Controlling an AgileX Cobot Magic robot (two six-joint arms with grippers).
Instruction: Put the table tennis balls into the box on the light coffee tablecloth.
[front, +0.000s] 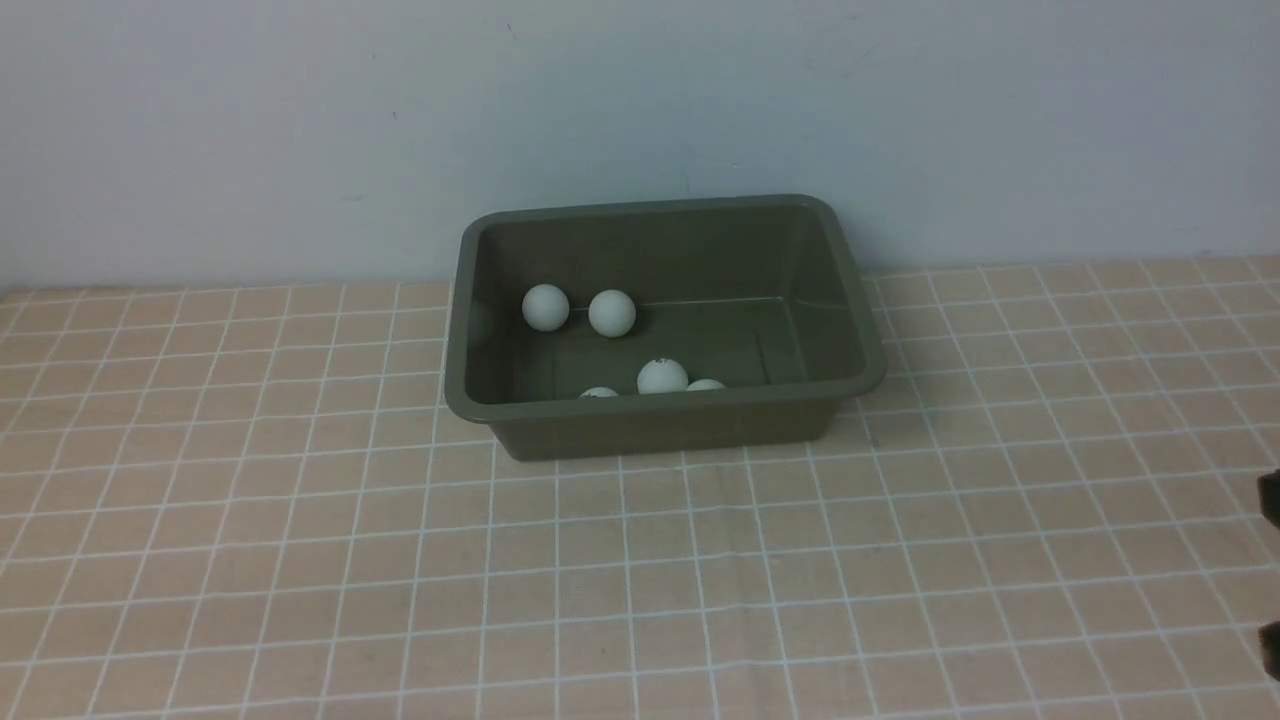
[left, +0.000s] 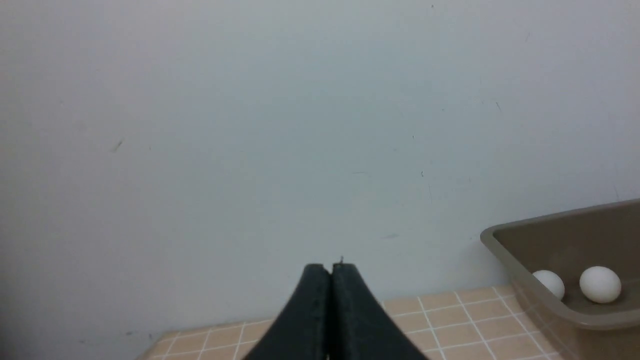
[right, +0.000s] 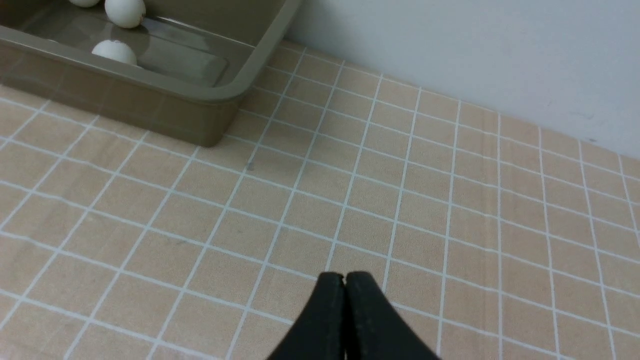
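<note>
The left gripper (left: 331, 272) is off to the left side and does not show in the front view. In its own wrist view its two black fingers are pressed flat together with nothing between them. It hangs above the light coffee tablecloth (front: 250, 560), a tan cloth with thin white lines that make small squares.

In the middle of the front view, near the wall, sits the box (front: 660, 415), an olive-green plastic tub with round corners and no lid. It rests on the cloth. All five table tennis balls, small white plastic balls, are inside it. Two sit side by side at about 10 o'clock from the middle of the box floor: the first ball (front: 545, 307) and the second ball (front: 612, 313). Three more lie at about 6 o'clock, close to the near wall: a low ball (front: 599, 393) half hidden by the rim, a bigger-looking ball (front: 662, 376) with a tiny dark mark on top, and one more ball (front: 706, 385) peeking over the rim.

The right gripper (right: 344, 280) is on the right side, over bare cloth. Its fingers are together too and hold nothing.

I see no ball left on the cloth, so the job looks done. The next move is likely just to keep both arms back and away from the box.

The dark mark is too small to read. I see no other words or labels.
</note>
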